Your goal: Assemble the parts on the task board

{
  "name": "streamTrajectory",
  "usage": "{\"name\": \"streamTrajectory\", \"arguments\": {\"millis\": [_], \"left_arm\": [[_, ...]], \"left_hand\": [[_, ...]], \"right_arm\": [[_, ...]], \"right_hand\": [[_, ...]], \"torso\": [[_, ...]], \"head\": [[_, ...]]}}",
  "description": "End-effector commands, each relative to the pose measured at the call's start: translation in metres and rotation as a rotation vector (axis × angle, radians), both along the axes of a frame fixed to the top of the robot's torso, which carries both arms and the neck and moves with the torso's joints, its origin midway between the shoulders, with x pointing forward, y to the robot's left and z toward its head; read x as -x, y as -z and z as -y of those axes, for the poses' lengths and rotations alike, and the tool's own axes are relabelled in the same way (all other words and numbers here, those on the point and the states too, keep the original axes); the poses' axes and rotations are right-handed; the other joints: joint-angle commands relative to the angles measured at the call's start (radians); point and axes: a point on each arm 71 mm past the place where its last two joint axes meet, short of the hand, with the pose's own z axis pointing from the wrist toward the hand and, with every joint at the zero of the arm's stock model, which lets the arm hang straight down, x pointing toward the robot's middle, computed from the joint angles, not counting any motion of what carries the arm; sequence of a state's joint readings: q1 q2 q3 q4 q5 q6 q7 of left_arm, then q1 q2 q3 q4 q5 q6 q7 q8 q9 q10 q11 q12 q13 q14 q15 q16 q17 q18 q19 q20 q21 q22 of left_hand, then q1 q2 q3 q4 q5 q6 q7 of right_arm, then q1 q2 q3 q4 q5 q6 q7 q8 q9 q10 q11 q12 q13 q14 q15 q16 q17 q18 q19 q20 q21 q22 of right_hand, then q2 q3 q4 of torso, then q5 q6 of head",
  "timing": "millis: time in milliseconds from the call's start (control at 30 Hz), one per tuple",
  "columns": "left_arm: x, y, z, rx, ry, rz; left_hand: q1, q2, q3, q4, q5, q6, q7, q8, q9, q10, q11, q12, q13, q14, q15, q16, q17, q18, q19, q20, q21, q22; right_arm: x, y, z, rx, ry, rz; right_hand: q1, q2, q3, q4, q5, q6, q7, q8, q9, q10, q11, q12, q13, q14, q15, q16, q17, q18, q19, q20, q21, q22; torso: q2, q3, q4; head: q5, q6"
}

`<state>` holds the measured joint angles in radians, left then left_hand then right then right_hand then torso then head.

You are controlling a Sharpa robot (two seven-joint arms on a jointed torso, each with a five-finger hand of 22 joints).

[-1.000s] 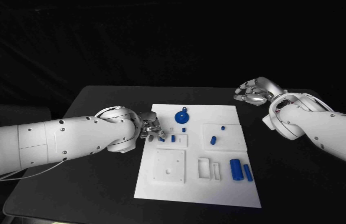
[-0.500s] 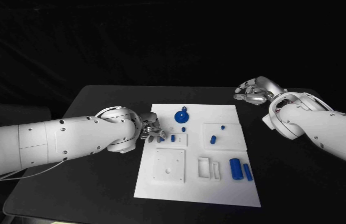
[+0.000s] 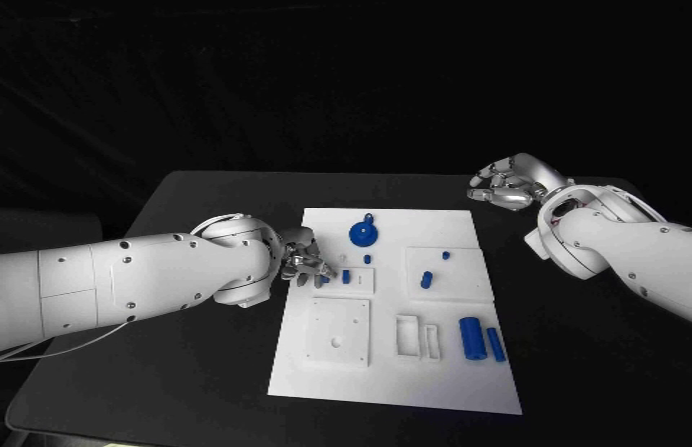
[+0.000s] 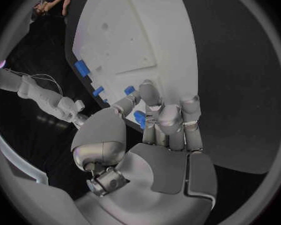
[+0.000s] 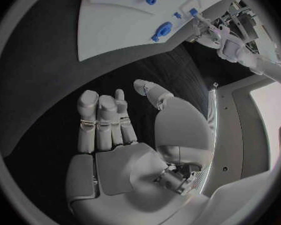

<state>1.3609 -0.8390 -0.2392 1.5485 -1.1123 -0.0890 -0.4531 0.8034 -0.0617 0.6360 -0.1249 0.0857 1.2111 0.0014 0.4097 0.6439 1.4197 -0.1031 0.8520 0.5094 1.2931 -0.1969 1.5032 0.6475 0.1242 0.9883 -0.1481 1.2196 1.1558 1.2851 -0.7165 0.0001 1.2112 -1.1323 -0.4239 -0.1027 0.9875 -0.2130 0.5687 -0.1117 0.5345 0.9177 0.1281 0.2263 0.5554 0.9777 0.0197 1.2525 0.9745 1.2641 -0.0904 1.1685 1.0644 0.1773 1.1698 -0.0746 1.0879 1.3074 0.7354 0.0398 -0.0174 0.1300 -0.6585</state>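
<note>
At the left edge of the white task board (image 3: 397, 362), the left hand (image 3: 302, 261) hovers empty over a small blue part (image 4: 140, 119) on a raised block, roughly nine o'clock from the board's centre. Off toward two o'clock, the right hand (image 3: 508, 182) hangs above the black table (image 3: 173, 367), well apart from the board, fingers loosely apart and holding nothing. Other blue parts lie scattered on the board, among them a round disc (image 3: 365, 233) at twelve o'clock and two cylinders (image 3: 473, 337) near four.

Matt white task board (image 3: 447, 372), plastic-looking blue parts (image 3: 472, 337) — smooth, silvery metal-look left robot hand (image 3: 302, 259).
</note>
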Motion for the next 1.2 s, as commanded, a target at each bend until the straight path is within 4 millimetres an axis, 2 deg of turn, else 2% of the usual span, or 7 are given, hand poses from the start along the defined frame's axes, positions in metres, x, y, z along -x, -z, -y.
{"name": "streamTrajectory", "arguments": {"millis": [33,233,367,500,600,967,1200], "left_arm": [[0.001,0.003,0.000,-0.010,0.007,-0.019],[-0.002,0.001,-0.007,-0.003,-0.019,0.010],[-0.004,-0.001,-0.010,0.025,-0.046,0.044],[-0.005,-0.004,-0.013,0.075,-0.082,0.061],[-0.004,-0.007,-0.016,0.098,-0.092,0.060],[-0.012,-0.026,-0.013,0.341,-0.114,0.175],[-0.018,-0.041,0.010,0.420,0.090,0.373]], "left_hand": [[-0.004,-0.016,-0.001,0.012,-0.011,-0.004,0.004,0.007,-0.002,-0.003,0.005,0.004,0.000,0.001,-0.004,0.004,-0.002,-0.010,-0.003,-0.119,0.000,0.001],[-0.051,-0.092,-0.019,0.062,-0.038,-0.012,0.006,0.008,-0.005,-0.007,0.007,0.000,-0.003,-0.003,-0.003,0.000,-0.005,-0.010,-0.004,-0.119,-0.003,0.001],[-0.060,-0.185,0.030,0.149,-0.038,-0.033,0.011,0.003,-0.006,-0.013,0.010,-0.018,-0.013,-0.008,-0.001,-0.015,-0.016,-0.003,0.001,-0.123,-0.007,-0.003],[-0.039,-0.228,0.030,0.176,-0.037,-0.123,0.038,-0.043,-0.019,-0.075,0.033,-0.070,-0.036,-0.039,0.018,-0.072,-0.047,-0.007,-0.021,-0.117,-0.020,-0.007],[-0.017,-0.233,0.006,0.160,-0.037,-0.203,0.060,-0.081,-0.029,-0.081,0.052,-0.080,-0.041,-0.034,0.036,-0.079,-0.054,-0.010,-0.028,-0.110,-0.024,-0.008],[0.018,-0.235,-0.037,0.132,-0.038,-0.267,0.085,-0.096,-0.020,-0.180,0.077,-0.144,-0.069,-0.104,0.064,-0.154,-0.088,-0.021,-0.094,-0.080,-0.077,-0.024],[0.364,-0.158,0.057,-0.080,0.015,-0.288,0.129,-0.090,-0.009,-0.324,0.142,-0.298,-0.142,-0.247,0.130,-0.313,-0.158,-0.079,-0.231,-0.015,-0.180,-0.051]], "right_arm": [[0.000,0.000,-0.001,0.004,-0.016,-0.002],[0.000,0.000,-0.001,0.004,-0.015,-0.002],[0.000,0.001,-0.001,0.004,-0.016,-0.002],[0.000,0.001,-0.001,0.005,-0.015,-0.003],[0.000,0.001,0.000,0.005,-0.013,-0.003],[0.000,0.002,0.000,0.005,-0.014,-0.001],[0.000,0.002,0.000,0.005,-0.015,-0.002]], "right_hand": [[0.001,0.009,0.000,-0.005,0.007,0.000,0.009,0.001,-0.001,-0.001,0.005,0.006,-0.001,-0.004,0.006,0.003,-0.001,0.085,0.001,-0.007,-0.006,0.015],[0.000,0.009,-0.001,-0.005,0.008,0.000,0.010,0.001,-0.001,-0.001,0.005,0.006,-0.002,-0.004,0.006,0.003,-0.001,0.085,0.001,-0.007,-0.006,0.015],[0.000,0.009,-0.001,-0.005,0.008,0.000,0.010,0.001,-0.001,-0.001,0.005,0.006,-0.002,-0.004,0.006,0.003,-0.001,0.085,0.001,-0.007,-0.006,0.015],[0.000,0.009,-0.001,-0.005,0.009,-0.001,0.010,0.001,-0.001,-0.002,0.005,0.006,-0.002,-0.004,0.006,0.003,-0.001,0.085,0.001,-0.007,-0.006,0.015],[0.000,0.008,-0.001,-0.005,0.009,-0.001,0.010,0.001,-0.002,-0.002,0.005,0.006,-0.002,-0.004,0.006,0.003,-0.001,0.085,0.001,-0.007,-0.006,0.015],[0.000,0.009,-0.001,-0.005,0.010,-0.001,0.010,0.001,-0.002,-0.002,0.005,0.006,-0.002,-0.004,0.006,0.003,-0.001,0.085,0.001,-0.007,-0.006,0.015],[0.000,0.009,-0.001,-0.005,0.010,-0.001,0.010,0.001,-0.002,-0.002,0.005,0.006,-0.002,-0.004,0.006,0.003,-0.001,0.085,0.001,-0.007,-0.006,0.015]], "torso": [[0.000,-0.0001,-0.0002],[0.000,-0.0004,-0.0003],[0.000,-0.0006,-0.0005],[0.000,-0.0007,-0.0011],[0.000,-0.0007,-0.0013],[0.000,-0.0002,0.0000],[0.000,-0.0002,-0.0003]], "head": [[0.000,0.001],[-0.001,0.002],[-0.002,0.003],[-0.003,0.004],[-0.005,0.005],[-0.008,0.010],[-0.014,0.016]]}}
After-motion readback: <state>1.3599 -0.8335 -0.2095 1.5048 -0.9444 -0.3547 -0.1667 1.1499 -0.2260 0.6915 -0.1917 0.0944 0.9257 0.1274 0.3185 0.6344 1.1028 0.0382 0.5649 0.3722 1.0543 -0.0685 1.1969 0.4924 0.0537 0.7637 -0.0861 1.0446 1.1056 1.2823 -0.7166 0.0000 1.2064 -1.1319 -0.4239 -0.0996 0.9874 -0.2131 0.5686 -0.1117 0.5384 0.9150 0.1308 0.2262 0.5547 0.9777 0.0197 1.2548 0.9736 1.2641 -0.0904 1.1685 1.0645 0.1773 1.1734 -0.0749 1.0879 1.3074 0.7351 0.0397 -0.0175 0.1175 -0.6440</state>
